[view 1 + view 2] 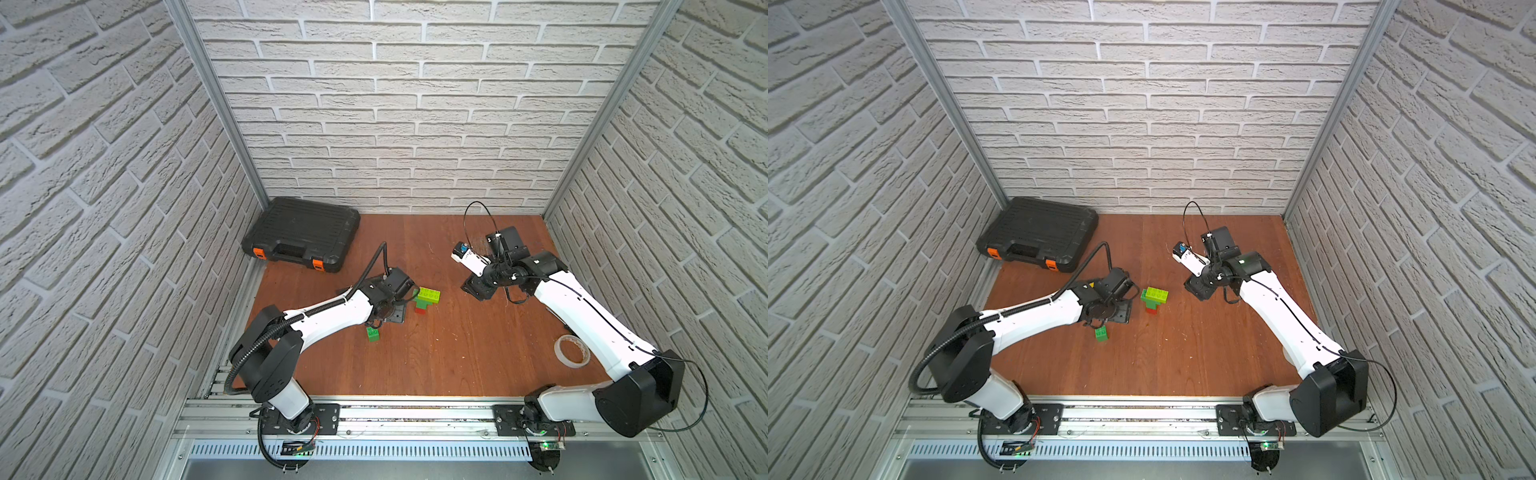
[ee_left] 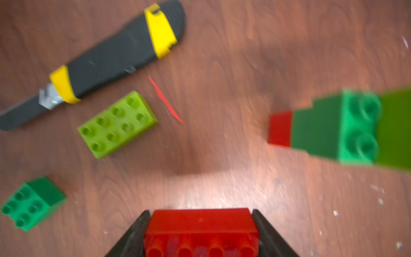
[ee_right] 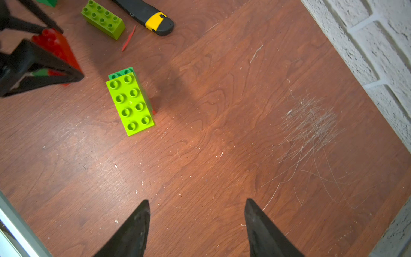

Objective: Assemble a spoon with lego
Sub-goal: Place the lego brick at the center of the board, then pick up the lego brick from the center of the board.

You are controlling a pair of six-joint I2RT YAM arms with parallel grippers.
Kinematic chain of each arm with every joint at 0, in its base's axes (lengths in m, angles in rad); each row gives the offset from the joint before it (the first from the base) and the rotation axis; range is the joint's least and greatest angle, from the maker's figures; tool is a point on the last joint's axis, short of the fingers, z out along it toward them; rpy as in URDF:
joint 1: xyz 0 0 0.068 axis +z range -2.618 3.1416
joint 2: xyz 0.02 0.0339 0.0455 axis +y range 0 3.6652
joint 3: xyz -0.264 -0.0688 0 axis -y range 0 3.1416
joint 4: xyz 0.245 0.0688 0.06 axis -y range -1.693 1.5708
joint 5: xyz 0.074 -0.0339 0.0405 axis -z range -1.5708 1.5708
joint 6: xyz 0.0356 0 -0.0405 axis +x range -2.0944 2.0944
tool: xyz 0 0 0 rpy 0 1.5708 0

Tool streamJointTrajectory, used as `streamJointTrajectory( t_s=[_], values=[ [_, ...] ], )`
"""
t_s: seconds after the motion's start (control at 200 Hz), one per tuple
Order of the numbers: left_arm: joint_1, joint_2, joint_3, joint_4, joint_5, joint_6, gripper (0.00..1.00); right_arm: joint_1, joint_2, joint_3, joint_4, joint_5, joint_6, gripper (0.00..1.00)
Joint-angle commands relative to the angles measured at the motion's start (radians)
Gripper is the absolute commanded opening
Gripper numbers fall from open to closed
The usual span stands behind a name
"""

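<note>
Left gripper [image 2: 200, 212] clamps the red brick [image 2: 201, 224], right gripper [image 3: 196, 201] hangs wide and empty; set it down on the table by the half-built spoon [image 3: 130, 104] upright on the surface [image 3: 222, 144] between them, and let go.

The table [image 3: 222, 144] is smooth reddish wood grain with fine pale scratches [image 3: 311, 124] beside a wall, the lego bricks [image 3: 130, 103] and red brick [image 2: 201, 231] are glossy plastic, the utility knife [image 2: 106, 60] is matt black with shiny yellow plastic and a metal collar, the tool case [image 1: 301, 235] is ribbed matt plastic, and the walls [image 1: 395, 104] are rough.
</note>
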Motion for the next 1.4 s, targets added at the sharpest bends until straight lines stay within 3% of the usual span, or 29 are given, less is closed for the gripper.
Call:
streamJointTrajectory(
  t_s=[0.0, 0.195, 0.43, 0.71, 0.905, 1.075, 1.245, 1.395],
  values=[
    [-0.072, 0.001, -0.034, 0.003, -0.019, -0.062, 0.57, -0.013, -0.044, -0.012, 0.063, -0.019, 0.020, 0.67],
    [-0.171, 0.072, -0.022, 0.036, -0.011, -0.121, 0.59, -0.013, -0.057, -0.022, 0.062, -0.058, 0.025, 0.66],
    [-0.194, 0.140, -0.004, 0.042, 0.018, -0.135, 0.64, -0.013, -0.098, -0.055, 0.059, -0.075, 0.019, 0.66],
    [-0.192, 0.107, -0.034, 0.065, 0.018, -0.134, 0.78, -0.011, -0.143, -0.083, 0.030, -0.107, 0.014, 0.66],
    [-0.167, 0.004, -0.080, 0.084, 0.014, -0.126, 0.80, 0.006, -0.202, -0.112, 0.019, -0.137, 0.000, 0.65],
    [-0.045, -0.185, -0.167, 0.098, 0.070, -0.110, 0.80, 0.106, -0.278, -0.158, 0.041, -0.133, 0.013, 0.65],
    [0.224, -0.420, -0.317, 0.127, 0.194, -0.090, 0.80, 0.322, -0.279, -0.192, 0.069, -0.020, 0.073, 0.64],
    [0.423, -0.561, -0.411, 0.113, 0.273, -0.069, 0.80, 0.533, -0.159, -0.236, 0.199, 0.050, 0.163, 0.63]
  ],
)
